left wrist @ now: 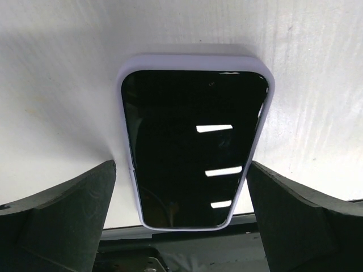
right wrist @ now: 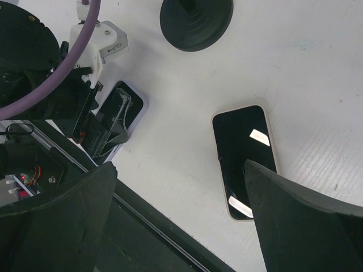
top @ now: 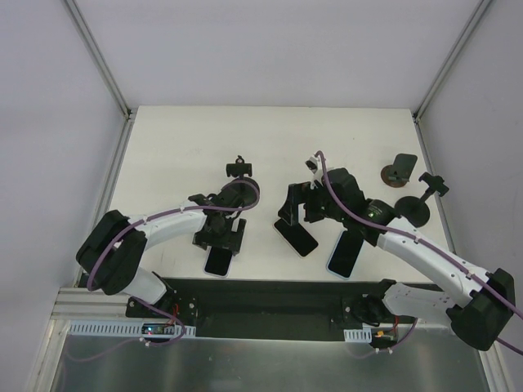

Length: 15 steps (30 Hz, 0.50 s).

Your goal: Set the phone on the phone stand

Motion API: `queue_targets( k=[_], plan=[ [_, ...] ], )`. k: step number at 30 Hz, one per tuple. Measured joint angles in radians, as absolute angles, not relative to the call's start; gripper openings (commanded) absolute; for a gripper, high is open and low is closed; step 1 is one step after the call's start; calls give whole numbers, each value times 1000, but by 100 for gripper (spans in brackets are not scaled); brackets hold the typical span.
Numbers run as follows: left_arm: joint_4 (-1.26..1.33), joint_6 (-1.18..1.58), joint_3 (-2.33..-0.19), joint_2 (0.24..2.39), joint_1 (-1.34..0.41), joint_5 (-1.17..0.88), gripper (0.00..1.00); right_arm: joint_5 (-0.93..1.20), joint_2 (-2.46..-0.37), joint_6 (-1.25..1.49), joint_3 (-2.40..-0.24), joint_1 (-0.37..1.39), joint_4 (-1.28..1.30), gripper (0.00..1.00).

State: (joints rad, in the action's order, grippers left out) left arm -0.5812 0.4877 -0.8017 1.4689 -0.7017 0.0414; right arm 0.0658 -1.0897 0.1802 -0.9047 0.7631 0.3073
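My left gripper hangs wide open astride the phone, which lies flat, screen up, at the desk's near edge. I judge it stiff, light and slick on the glass, so I'd pinch the cased long sides. My right gripper gapes too, holding nothing. From above, my wrist hides the phone's far half. The stand's cradle is too small to read.

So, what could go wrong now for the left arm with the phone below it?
1. The purple-cased phone lies flat at the near edge of the table; a nudge from the open left gripper might slide it off.
2. Its sides look thin, so the fingers may slip when closing.
3. The right gripper, also open, sits close by; the arms could bump during the lift.
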Motion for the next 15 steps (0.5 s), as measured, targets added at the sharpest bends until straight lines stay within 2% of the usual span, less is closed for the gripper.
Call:
queue_targets(
  k=[6,12,13,15],
  plan=[
    [-562,492,-787,1484,-702,29,95,10,-1102,184,-905,775,320,97],
    [-561,515,-786,1485,-712,36,81,-46,-1123,190,-905,776,350,97],
    [-561,516,-786,1486,-714,39,82,-54,-1124,191,-905,776,353,97],
    [-561,520,-786,1487,-720,41,92,-69,-1129,193,-905,776,358,96]
  ],
)
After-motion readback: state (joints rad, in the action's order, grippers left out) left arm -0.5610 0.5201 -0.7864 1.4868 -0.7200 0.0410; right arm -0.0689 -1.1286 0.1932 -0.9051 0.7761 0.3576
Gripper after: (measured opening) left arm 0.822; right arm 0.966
